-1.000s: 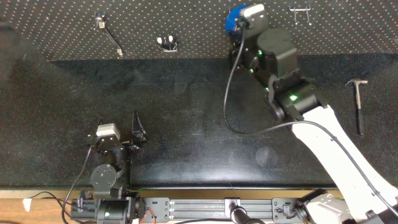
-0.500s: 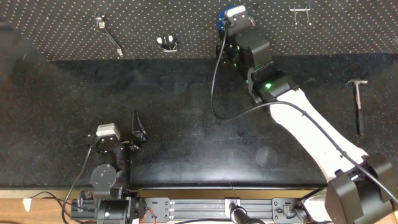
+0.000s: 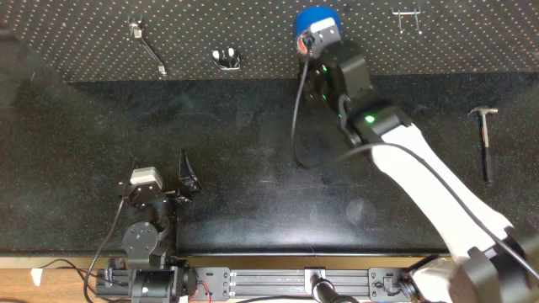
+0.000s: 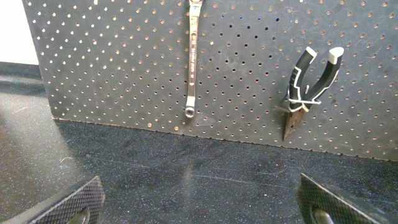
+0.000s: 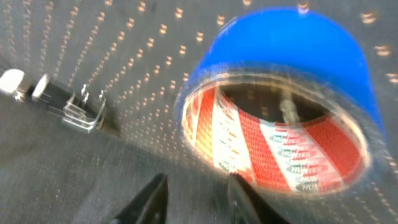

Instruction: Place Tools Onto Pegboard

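A blue tape roll (image 3: 313, 18) with a red-and-white core (image 5: 273, 130) hangs against the pegboard (image 3: 76, 38), and a peg (image 5: 286, 109) shows inside its hole. My right gripper (image 5: 198, 198) sits just below the roll, open, with nothing between its fingers (image 5: 149, 198). On the board hang a wrench (image 3: 148, 47) (image 4: 192, 59) and black-and-white pliers (image 3: 226, 57) (image 4: 309, 87). A hammer (image 3: 484, 143) lies on the table at the right. My left gripper (image 3: 173, 178) (image 4: 199, 208) rests open low over the mat, facing the board.
An empty metal hook (image 3: 407, 17) sticks out of the board at the upper right. The pliers (image 5: 53, 96) hang close to the left of the roll. The black mat (image 3: 253, 160) stretches between the arms and the board.
The right arm swung left and toward the board with the roll. The roll now hangs against the board, and the gripper has dropped slightly below it. The left arm has not moved.
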`<state>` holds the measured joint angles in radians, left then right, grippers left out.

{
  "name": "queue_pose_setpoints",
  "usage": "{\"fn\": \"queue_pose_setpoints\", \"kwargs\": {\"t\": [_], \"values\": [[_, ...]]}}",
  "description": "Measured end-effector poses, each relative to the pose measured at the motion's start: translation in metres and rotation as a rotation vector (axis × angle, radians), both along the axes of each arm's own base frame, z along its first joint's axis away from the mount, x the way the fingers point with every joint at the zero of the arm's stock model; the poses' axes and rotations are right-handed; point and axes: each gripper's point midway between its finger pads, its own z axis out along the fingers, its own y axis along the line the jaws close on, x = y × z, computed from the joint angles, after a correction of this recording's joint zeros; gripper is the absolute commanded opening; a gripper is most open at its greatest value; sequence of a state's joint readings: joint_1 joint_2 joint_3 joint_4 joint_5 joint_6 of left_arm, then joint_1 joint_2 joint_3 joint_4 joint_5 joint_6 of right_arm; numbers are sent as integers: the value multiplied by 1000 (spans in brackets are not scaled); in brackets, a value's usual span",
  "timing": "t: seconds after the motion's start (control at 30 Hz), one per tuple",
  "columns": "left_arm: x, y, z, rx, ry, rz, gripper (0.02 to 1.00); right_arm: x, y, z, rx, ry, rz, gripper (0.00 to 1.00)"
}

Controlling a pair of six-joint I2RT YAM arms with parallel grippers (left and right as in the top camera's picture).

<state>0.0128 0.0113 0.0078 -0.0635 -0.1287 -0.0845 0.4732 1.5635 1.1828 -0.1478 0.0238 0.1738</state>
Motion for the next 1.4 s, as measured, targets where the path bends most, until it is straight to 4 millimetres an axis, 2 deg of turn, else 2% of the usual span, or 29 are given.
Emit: {"fn": "queue_pose_setpoints", "kwargs": {"t": [0.07, 0.17, 0.2, 0.27, 0.33, 0.4, 0.47, 0.53, 0.67, 0.77, 0.93, 1.13, 1.4], "values": [[0, 0, 0, 0, 0, 0, 996, -32, -15, 10, -30, 68, 5, 976], [0, 0, 0, 0, 0, -1, 996, -83, -45, 4, -99, 224, -2, 976], [0, 0, 0, 0, 0, -3, 996, -106, -68, -4, -130, 320, -37, 976], [0, 0, 0, 0, -1, -3, 993, -127, -111, -20, -156, 459, -142, 976], [0, 0, 0, 0, -1, -3, 996, -130, -143, -29, -154, 527, -235, 976], [0, 0, 0, 0, -1, -3, 996, -126, -186, -39, -131, 572, -372, 976], [0, -1, 0, 0, -1, -3, 996, -127, -240, -46, -122, 602, -514, 976], [0, -1, 0, 0, -1, -3, 996, -135, -273, -52, -138, 641, -567, 976], [0, -1, 0, 0, 0, -3, 996, -152, -321, -70, -186, 726, -601, 976], [0, -1, 0, 0, -1, -3, 998, -161, -347, -90, -224, 797, -572, 976], [0, -1, 0, 0, -1, -3, 996, -171, -371, -125, -235, 912, -524, 976], [0, -1, 0, 0, -1, -3, 996, -167, -378, -157, -254, 966, -448, 976], [0, -1, 0, 0, -1, -3, 996, -174, -391, -180, -229, 1023, -449, 976]]}}
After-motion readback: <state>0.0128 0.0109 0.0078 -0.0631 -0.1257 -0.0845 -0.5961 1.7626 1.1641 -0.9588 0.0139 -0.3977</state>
